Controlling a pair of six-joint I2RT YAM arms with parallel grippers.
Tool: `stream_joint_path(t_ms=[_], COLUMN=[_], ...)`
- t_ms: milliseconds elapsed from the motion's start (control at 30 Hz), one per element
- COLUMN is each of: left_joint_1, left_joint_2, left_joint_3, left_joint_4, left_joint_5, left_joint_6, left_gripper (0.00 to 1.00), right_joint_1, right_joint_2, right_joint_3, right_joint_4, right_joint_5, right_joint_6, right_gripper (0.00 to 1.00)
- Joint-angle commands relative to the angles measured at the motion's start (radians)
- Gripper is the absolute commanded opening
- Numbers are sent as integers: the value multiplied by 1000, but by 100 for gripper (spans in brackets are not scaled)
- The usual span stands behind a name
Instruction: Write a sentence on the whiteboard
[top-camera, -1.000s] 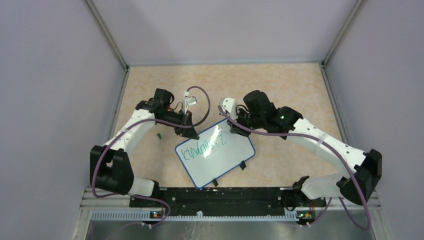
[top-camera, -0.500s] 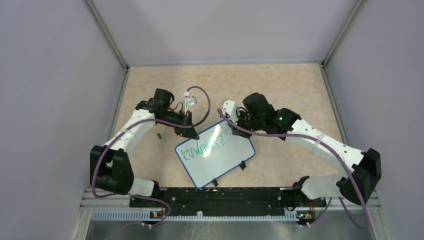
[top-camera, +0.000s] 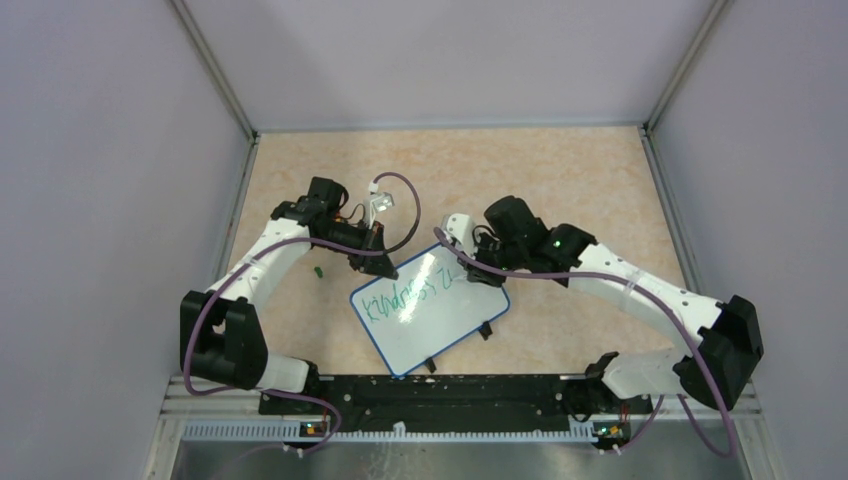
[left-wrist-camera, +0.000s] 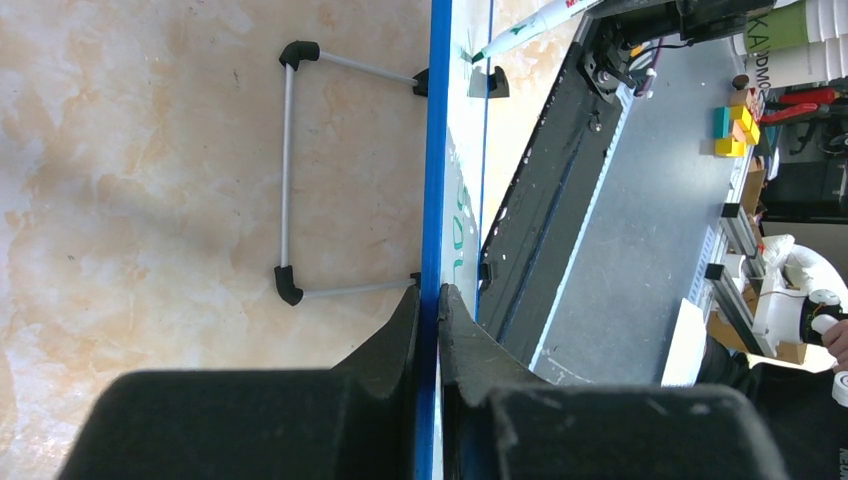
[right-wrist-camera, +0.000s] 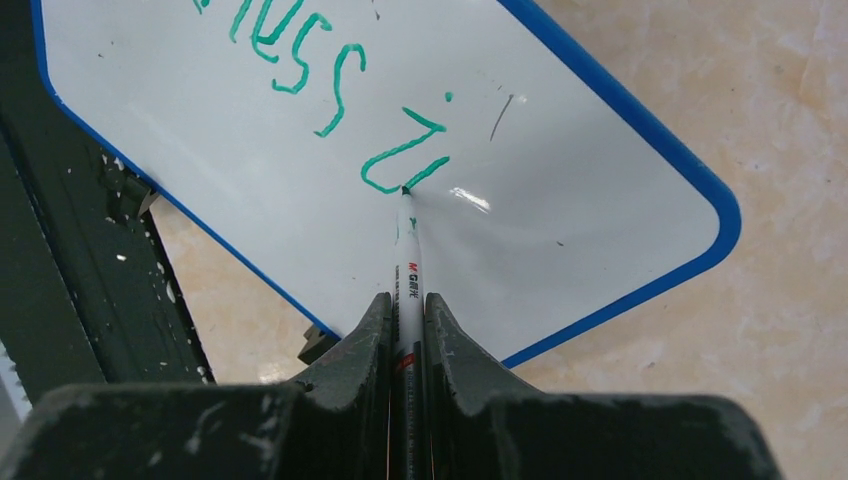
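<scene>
Whiteboard (top-camera: 430, 312): set near the table's (top-camera: 560, 180) near edge, its far-left rim clamped by the closed left gripper (left-wrist-camera: 428, 300). Marker pen (right-wrist-camera: 407, 262): pinched in the closed right gripper (right-wrist-camera: 405, 305), tip touching the green sentence (right-wrist-camera: 330, 95). Small green item (top-camera: 317, 270): seen on the table beside the left arm.

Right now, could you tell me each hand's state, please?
Left hand: shut on the blue-rimmed white whiteboard.
Right hand: shut on the white marker pen.
</scene>
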Motion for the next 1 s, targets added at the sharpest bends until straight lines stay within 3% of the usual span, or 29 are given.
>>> stream_joint_path(t_ms=[0, 967], left_joint_1=[-25, -24], left_joint_2=[15, 18], left_joint_3=[-23, -24], left_joint_4=[-7, -6], left_joint_5=[-76, -79], left_joint_6=[8, 6], left_gripper=[0, 0], right_joint_1=[-8, -66], right_joint_2=[-22, 12], right_joint_3=[-30, 67], right_joint_4=[3, 57], right_joint_5=[3, 81], right_joint_6=[-5, 22], right_gripper=[0, 0])
